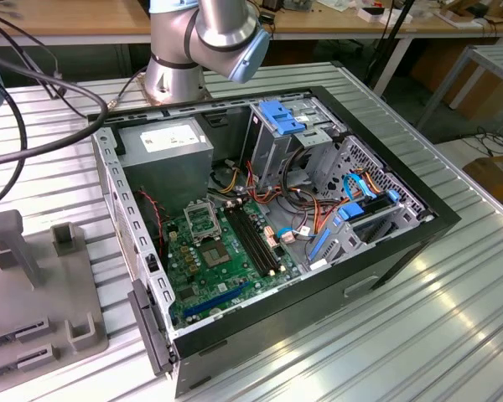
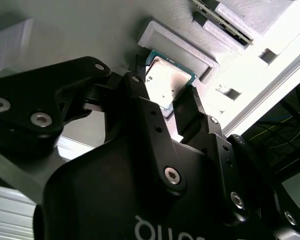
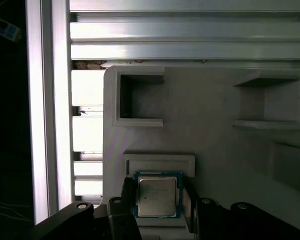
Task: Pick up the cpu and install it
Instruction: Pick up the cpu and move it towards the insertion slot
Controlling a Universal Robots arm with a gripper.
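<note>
cpu (image 3: pixel 157 196) in grey holder (image 3: pixel 205 125) between the jaws, clench unclear, raised ledge (image 3: pixel 159 162) alongside

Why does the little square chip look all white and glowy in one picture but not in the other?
In the second wrist view, light bounces off the cpu, and its shiny metal top washes out to a pale glow; in the first wrist view it looks plain grey without glare, while the table slats nearby burn bright white; the exterior view is unevenly lit.
</note>
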